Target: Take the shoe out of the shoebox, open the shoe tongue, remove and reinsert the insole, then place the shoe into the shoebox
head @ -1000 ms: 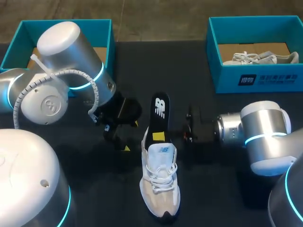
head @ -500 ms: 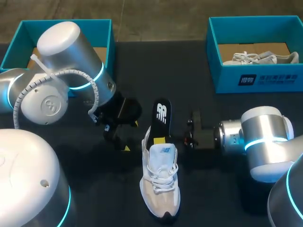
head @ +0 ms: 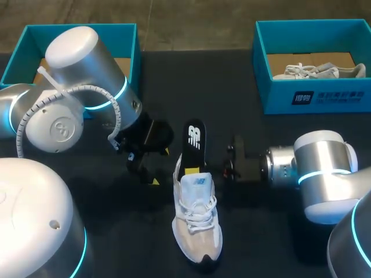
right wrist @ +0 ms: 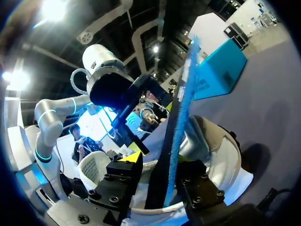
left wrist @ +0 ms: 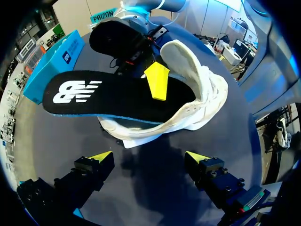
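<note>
Our right gripper (right wrist: 162,176) is opening around the insole (head: 195,139), whose lower end the shoe (head: 197,229) hides. Our left gripper (left wrist: 149,157), jaws apart, sits beside the shoe.

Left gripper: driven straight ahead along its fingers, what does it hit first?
Most likely the shoe, on its white side just below the insole jutting out of it. The left gripper is open; depth is unclear.
</note>
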